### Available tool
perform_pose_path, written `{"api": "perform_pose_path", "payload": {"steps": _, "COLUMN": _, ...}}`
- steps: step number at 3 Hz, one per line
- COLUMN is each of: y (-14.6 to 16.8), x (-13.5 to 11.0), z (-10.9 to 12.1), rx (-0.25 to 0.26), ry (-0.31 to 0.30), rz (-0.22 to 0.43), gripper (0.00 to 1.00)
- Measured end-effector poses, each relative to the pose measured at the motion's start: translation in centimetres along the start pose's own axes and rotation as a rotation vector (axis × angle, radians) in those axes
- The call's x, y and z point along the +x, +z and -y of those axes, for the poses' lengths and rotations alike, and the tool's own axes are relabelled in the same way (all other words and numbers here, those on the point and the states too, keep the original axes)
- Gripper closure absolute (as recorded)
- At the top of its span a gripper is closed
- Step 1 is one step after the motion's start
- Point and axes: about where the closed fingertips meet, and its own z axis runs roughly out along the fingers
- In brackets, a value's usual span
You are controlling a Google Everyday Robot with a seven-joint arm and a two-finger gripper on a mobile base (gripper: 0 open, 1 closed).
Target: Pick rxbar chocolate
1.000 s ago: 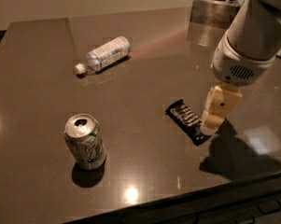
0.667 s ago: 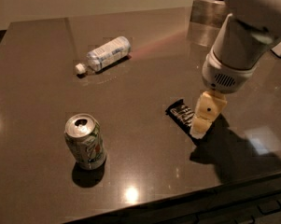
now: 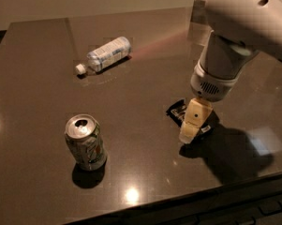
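The rxbar chocolate (image 3: 178, 110), a flat black wrapper with white lettering, lies on the dark table at the right of the camera view. My gripper (image 3: 191, 134) hangs straight down from the white arm, right over the bar, and covers most of it. Only the bar's left end and a sliver at its right show. The cream-coloured finger (image 3: 195, 118) hovers above the table at the bar's near side.
A green-and-silver soda can (image 3: 85, 142) stands upright at the front left. A clear plastic bottle with a white cap (image 3: 104, 54) lies on its side at the back left. The table's front edge (image 3: 187, 196) runs close below the gripper.
The arm has moved left and down, from the bar's right side to directly over it. The bar, can and bottle have not moved.
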Motion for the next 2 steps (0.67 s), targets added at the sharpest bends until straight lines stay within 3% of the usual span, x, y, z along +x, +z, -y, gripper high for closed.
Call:
{"api": "perform_pose_path", "payload": {"steps": 1, "y": 1.24, "x": -0.1, "z": -0.19, "rx": -0.025, "ry": 0.025, "rz": -0.006, "gripper": 0.02}}
{"api": "perform_pose_path", "payload": {"steps": 2, "y": 1.89, "x": -0.26, "z": -0.4, "rx": -0.043, "ry": 0.04, "rz": -0.009, "gripper": 0.21}}
